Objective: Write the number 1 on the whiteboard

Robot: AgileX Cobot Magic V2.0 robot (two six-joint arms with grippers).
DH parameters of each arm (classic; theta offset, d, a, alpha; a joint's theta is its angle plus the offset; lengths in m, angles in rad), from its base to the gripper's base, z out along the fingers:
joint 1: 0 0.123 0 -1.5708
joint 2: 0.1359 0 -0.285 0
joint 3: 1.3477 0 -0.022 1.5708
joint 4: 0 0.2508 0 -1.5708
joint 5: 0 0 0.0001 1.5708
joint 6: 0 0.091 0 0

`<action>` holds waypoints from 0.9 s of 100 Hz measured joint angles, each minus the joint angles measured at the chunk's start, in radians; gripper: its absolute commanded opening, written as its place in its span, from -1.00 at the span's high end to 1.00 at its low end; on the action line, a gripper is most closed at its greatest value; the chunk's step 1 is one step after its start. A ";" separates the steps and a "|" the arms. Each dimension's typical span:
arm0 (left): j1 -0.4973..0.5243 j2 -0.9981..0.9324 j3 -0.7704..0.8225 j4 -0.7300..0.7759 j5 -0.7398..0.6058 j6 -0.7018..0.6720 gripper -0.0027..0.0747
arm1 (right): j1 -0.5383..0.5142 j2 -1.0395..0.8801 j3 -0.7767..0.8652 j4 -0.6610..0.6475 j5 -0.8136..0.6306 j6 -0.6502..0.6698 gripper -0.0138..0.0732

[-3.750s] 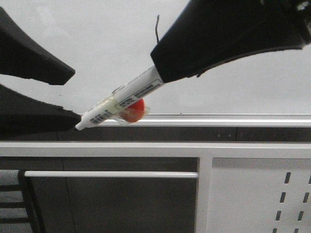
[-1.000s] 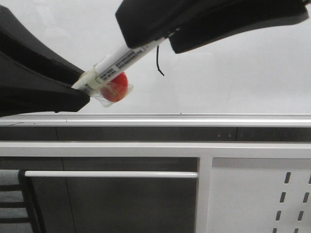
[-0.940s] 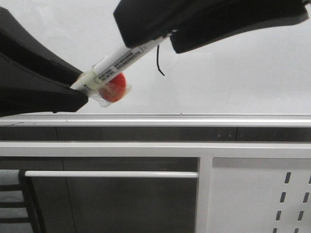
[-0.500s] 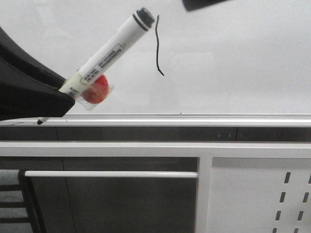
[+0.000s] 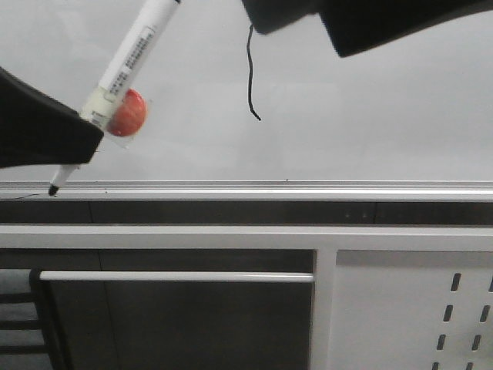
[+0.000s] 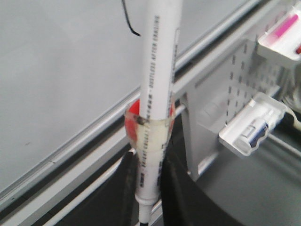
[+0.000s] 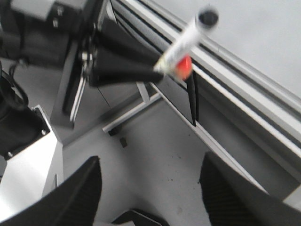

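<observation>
Left tool (image 5: 73, 146) held the marker (image 5: 127, 62) near its tip end, clamped — long axis tilted, tip (image 5: 54, 189) down at lower left by the board's silver edge (image 5: 308, 189), cap end up toward top centre. Right tool (image 7: 146, 188) had fingers spread wide, empty, at top right of the front view. The number 1 (image 5: 249, 73) sat on the whiteboard (image 5: 370, 116) at upper centre, up and right of the marker tip, between both tools; right arm was nearer. Stroke looked done — likely only capping or stowing left.
</observation>
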State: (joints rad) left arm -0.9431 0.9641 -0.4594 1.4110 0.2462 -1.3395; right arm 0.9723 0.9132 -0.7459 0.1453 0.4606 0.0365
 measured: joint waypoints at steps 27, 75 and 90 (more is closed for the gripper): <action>0.000 -0.021 0.000 0.257 0.130 -0.418 0.98 | 0.000 0.000 0.000 -0.016 0.022 0.000 -0.26; 0.000 -0.021 0.012 0.385 0.240 -0.706 0.98 | 0.000 0.000 0.000 -0.062 0.136 0.000 -0.21; 0.000 -0.019 0.012 0.385 0.241 -0.709 0.98 | 0.000 -0.026 0.000 -0.085 0.171 0.000 0.12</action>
State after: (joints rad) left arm -0.9431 0.9449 -0.4473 1.7956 0.4870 -2.0486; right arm 0.9723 0.8871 -0.7459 0.0604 0.6312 0.0365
